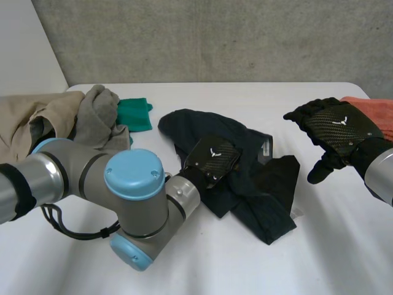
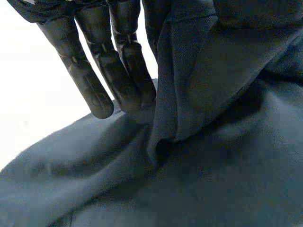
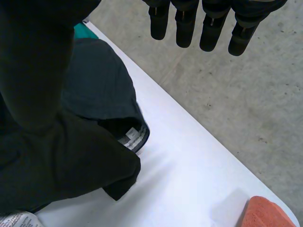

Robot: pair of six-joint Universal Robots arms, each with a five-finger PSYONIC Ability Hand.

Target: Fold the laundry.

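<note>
While the left hand (image 1: pixel 213 158) sits palm-down on the middle of the shirt (image 1: pixel 270 184), I honestly can't tell if it has hold of anything. In its wrist view a ridge of the dark cloth stands up right alongside the hand and hides that side of it, so whether it's gripping or just resting is anyone's guess.

The shirt itself is a crumpled dark heap in the middle of the table (image 1: pixel 344 246), running from near the far edge down toward the near one. A grey tag (image 1: pixel 266 149) pokes out on its right side, just beside the left hand.

The right hand (image 1: pixel 334 126) is way easier to read. It's wide open with fingers (image 3: pixel 191 28) straight and a bit spread, thumb hanging down, nothing in it. It hangs over the right side of the table, clear of the shirt.

Other stuff around:
- orange cloth (image 1: pixel 376 110) at the far right corner, just behind the right hand
- green cloth (image 1: pixel 136 114) near the far edge, just left of the shirt
- grey cloth (image 1: pixel 97 120) heaped up against the green one
- beige cloth (image 1: pixel 31 120) by the left edge, touching the grey

The left arm (image 1: pixel 123 196) reaches in from the near left, and its big elbow blocks a good chunk of that side of the table in the head view.
</note>
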